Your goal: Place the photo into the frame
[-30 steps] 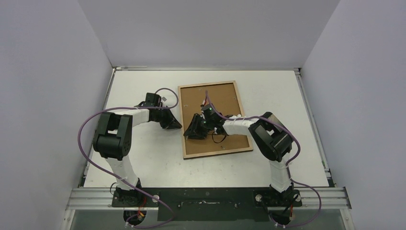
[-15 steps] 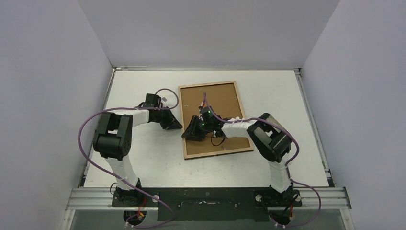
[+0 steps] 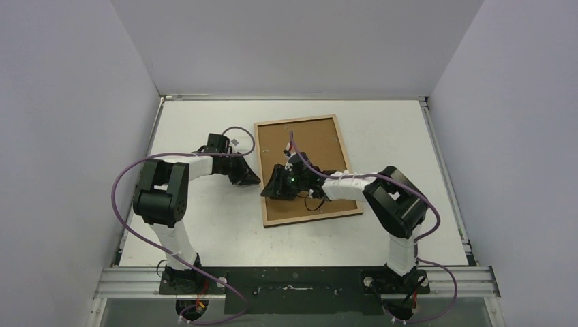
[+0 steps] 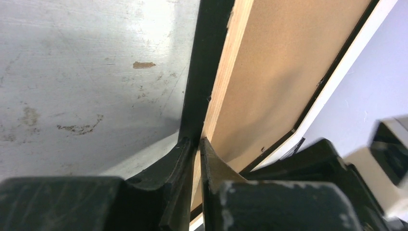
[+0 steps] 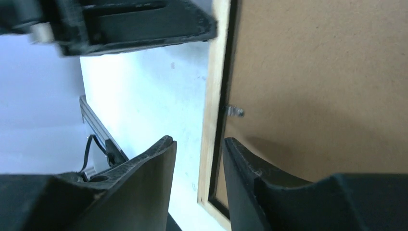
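Note:
The frame (image 3: 296, 120) lies back-up on the table, its light wood rim around the plain brown backing board (image 3: 310, 139). The photo is hidden. My left gripper (image 3: 253, 178) is at the frame's left rim. In the left wrist view it (image 4: 198, 139) is nearly shut at that rim's outer edge. My right gripper (image 3: 269, 187) hovers over the same rim lower down. In the right wrist view it (image 5: 197, 139) is open, one finger over the table and the other over the backing board (image 5: 327, 72), the rim (image 5: 211, 96) between them.
A small metal tab (image 5: 235, 111) sticks out at the inner edge of the rim onto the backing board. The white table (image 3: 204, 225) has raised edges, with grey walls close on three sides. My left arm's body (image 5: 134, 21) lies just beyond the right gripper.
My right arm's elbow has swung out to the right while its gripper stays at the frame's left rim. The frame's near end has shifted slightly right. The left arm has not moved.

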### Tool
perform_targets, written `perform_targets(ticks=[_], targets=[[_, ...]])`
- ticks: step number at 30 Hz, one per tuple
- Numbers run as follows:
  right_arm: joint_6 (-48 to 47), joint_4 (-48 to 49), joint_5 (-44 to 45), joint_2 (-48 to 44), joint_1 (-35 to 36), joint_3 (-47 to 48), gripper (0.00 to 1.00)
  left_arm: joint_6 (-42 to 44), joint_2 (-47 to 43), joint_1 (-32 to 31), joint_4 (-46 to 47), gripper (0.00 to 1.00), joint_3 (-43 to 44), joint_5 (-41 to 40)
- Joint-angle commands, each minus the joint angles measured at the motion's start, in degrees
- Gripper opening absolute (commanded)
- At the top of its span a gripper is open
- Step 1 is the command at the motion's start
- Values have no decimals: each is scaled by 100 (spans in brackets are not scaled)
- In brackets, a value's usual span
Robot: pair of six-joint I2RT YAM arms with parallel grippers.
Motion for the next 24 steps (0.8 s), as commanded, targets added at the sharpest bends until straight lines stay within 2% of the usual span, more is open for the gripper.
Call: perform_targets(ticks=[1,7,13,18,24], targets=[[-777,124,376,-1105,-136,-137,43,249,-34,101,-311,13,95,86],[-878,-366,793,-1631,-672,-190,47,595,-20,287,-686,33,642,63],[-826,-893,1114,-1192,-1022,525,48,667,95,373,-675,47,1071,184],[-647,-1009,1348,-516,-1086,1297,48,699,486,363,-745,49,1510,106],[-574,-679,1038,466,-1124,2212,48,694,804,352,-808,49,1838,-287]])
